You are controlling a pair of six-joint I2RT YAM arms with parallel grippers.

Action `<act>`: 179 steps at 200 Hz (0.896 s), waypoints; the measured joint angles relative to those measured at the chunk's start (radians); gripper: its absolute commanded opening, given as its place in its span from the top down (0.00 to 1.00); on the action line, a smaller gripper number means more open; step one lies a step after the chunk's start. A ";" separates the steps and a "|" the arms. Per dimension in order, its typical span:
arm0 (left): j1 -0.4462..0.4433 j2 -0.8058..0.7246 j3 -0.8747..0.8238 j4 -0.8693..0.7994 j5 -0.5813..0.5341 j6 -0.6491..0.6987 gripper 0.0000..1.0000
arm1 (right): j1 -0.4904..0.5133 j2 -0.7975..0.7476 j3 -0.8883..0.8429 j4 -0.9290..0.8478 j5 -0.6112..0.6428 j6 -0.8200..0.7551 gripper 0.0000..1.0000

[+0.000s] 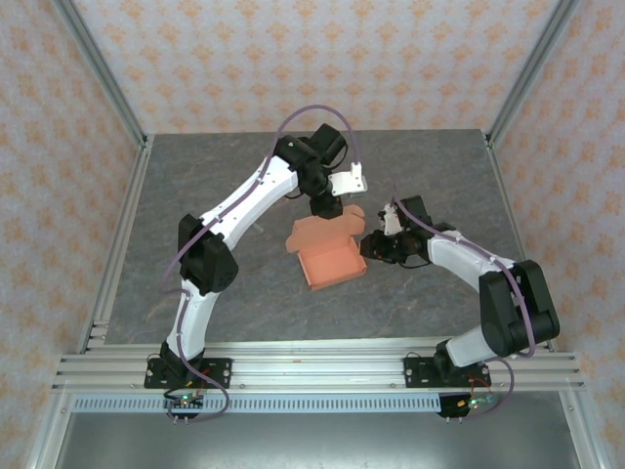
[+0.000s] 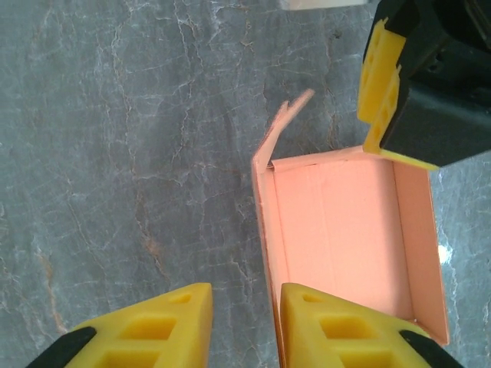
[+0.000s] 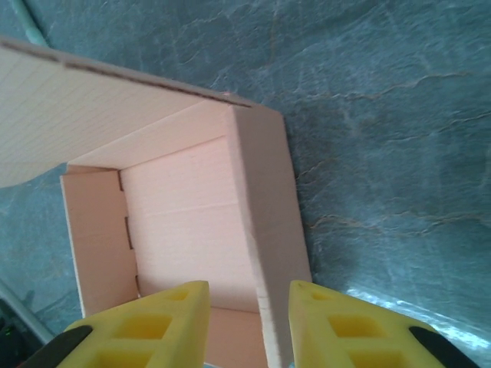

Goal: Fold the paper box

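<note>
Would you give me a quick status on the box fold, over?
Left tool open, above the raised lid flap. Right tool open, straddling a box wall. Paper box walls up, lid flap not closed.

Nothing legible appears in any view: no writing, label, brand mark, number or sign. The paper box [image 1: 329,259] shows only plain salmon card inside and out, the table [image 1: 195,166] only grey marbling, and the walls [image 1: 312,59] a repeated ornament pattern without letters.
</note>
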 measured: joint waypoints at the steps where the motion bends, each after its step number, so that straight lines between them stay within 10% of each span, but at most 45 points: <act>1: 0.000 0.000 0.000 0.000 0.000 0.000 0.62 | 0.000 0.000 0.000 0.000 0.001 -0.001 0.69; 179: 0.000 -0.285 -0.161 0.134 -0.003 -0.146 0.51 | 0.058 0.090 0.038 0.018 0.048 -0.106 0.79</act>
